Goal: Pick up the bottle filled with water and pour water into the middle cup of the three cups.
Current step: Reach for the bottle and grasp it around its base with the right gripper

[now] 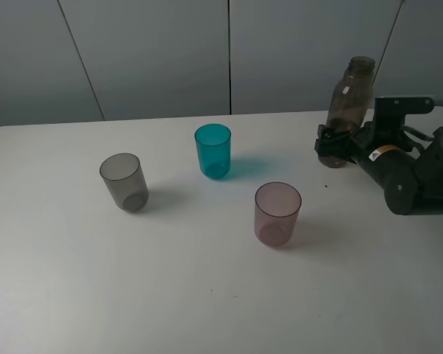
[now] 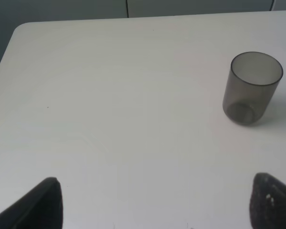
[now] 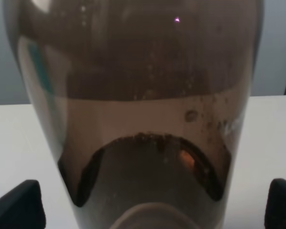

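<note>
Smoky brown-grey translucent plastic bottle (image 1: 348, 99) is standing upright, far right of the white table (image 1: 207, 295). I'm straddling its base with my right gripper (image 1: 331, 147), jaws apart and not yet clamping, probably going low so it's steady for pouring into the teal plastic tumbler (image 1: 213, 150).

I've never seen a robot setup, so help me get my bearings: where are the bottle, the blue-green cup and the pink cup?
bottle (image 1: 345, 103), high camera view, on its brown body below the neck.
blue-green cup (image 1: 214, 158), high camera view, on its side wall.
pink cup (image 1: 275, 221), high camera view, on its side wall.
</note>
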Robot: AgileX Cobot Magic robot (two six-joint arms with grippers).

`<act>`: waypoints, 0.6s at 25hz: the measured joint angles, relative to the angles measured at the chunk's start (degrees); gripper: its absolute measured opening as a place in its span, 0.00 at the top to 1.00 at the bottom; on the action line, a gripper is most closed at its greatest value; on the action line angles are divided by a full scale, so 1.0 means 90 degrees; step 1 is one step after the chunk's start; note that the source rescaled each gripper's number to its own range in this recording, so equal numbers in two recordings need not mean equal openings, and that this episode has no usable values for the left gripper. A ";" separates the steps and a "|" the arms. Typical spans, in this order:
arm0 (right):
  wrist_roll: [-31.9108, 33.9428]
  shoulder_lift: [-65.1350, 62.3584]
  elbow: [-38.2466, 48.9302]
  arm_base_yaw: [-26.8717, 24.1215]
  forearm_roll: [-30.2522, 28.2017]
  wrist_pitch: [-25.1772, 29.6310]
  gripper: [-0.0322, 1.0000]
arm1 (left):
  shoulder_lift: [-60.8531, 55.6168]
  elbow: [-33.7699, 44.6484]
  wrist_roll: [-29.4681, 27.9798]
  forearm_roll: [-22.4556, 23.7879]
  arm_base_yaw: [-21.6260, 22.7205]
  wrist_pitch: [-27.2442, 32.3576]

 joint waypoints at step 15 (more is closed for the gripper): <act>0.0011 0.0320 -0.0617 0.0000 -0.0110 0.0000 0.00 | 0.0000 0.0000 0.0000 0.0000 0.0000 0.0000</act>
